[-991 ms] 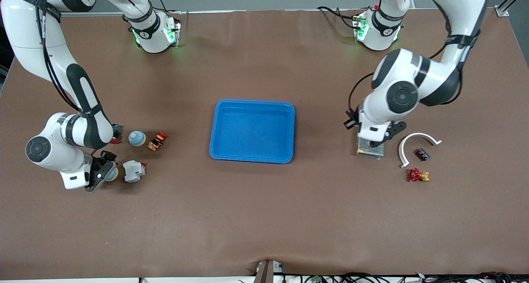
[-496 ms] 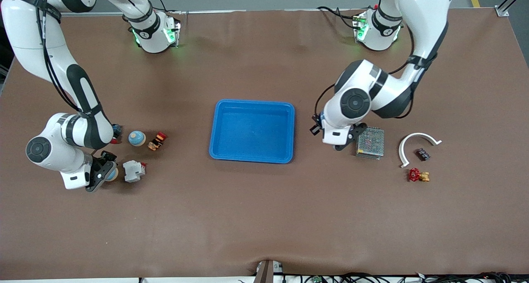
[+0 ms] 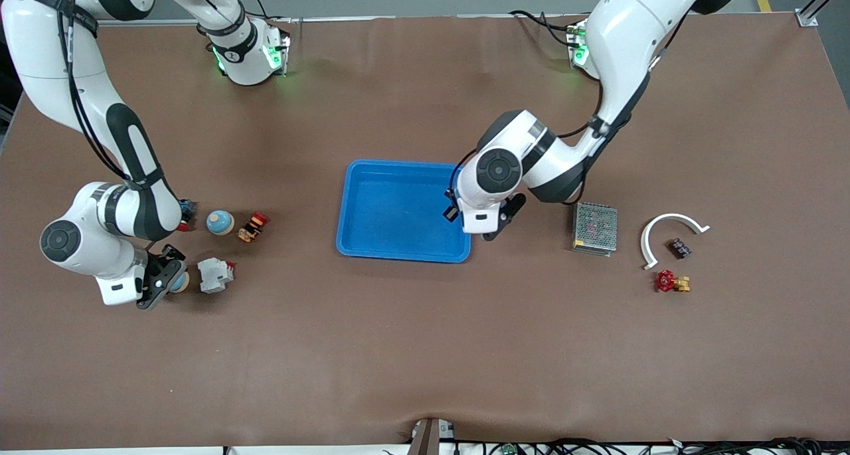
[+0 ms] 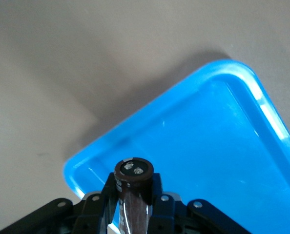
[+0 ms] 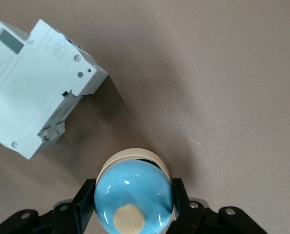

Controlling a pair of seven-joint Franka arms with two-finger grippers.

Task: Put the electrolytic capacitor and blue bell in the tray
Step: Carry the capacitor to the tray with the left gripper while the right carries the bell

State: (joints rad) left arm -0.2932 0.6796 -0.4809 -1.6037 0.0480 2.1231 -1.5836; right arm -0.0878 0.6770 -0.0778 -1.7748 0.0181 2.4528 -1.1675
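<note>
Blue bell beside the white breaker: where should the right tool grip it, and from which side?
Grip the blue bell across its round dome, above the tan base rim, coming straight down: it stands upright, button on top. The right tool straddles it there.

A brown matte worktop (image 3: 398,349) fills almost the whole front view, evenly lit, with faint wrinkles in its cover. At twelve o'clock a grey strip of wall or floor shows. At six o'clock, black cables (image 3: 597,447) line its edge.
</note>
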